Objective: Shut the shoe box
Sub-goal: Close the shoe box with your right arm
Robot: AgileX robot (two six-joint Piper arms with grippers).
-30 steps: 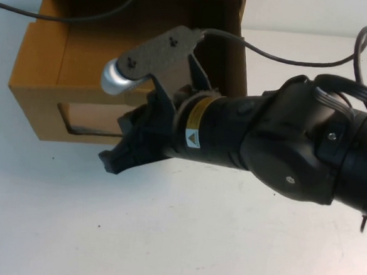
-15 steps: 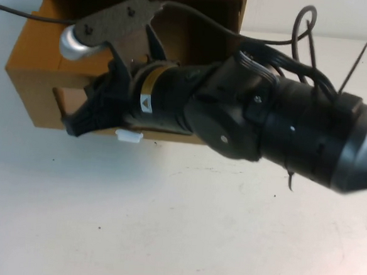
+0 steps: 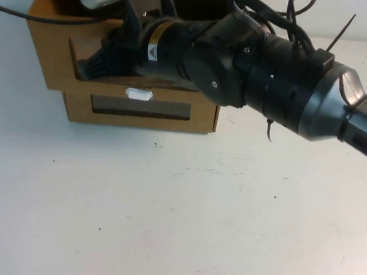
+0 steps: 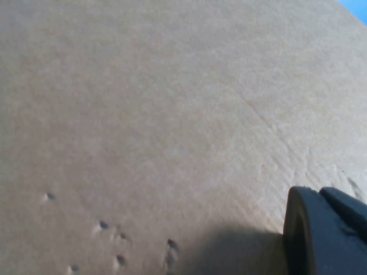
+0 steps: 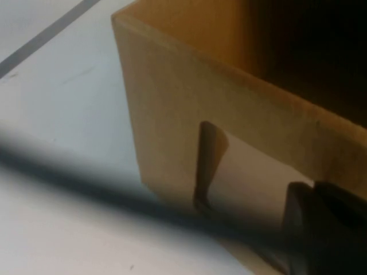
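White surface (image 3: pixel 184 219) is shown carrying two stacked brown cardboard boxes at the far left. The upper box (image 3: pixel 48 52), w/ a window cut-out in its front wall, is seen resting on the lower one and overhanging it toward the robot's left. Which of the two is the shoe box cannot be told: a wide see-through window is visible in each, and the small white oval tab (image 3: pixel 139 95) is seen between the two windows, so the identification is uncertain. The box's long axis is laid left-right, front face turned toward the robot. The right arm (image 3: pixel 269 80) is shown stretched diagonally from the right edge to the far left, forearm held low over the boxes. The right pincer (image 3: pixel 87 68) is placed against the upper box's front window, i.e. just above the tab; whether its fingers are parted cannot be told, and no grasp is shown. The left pincer (image 4: pixel 324 232) is seen only in its wrist view, close against plain cardboard; its opening cannot be told. The right arm is judged nearer to the front face.
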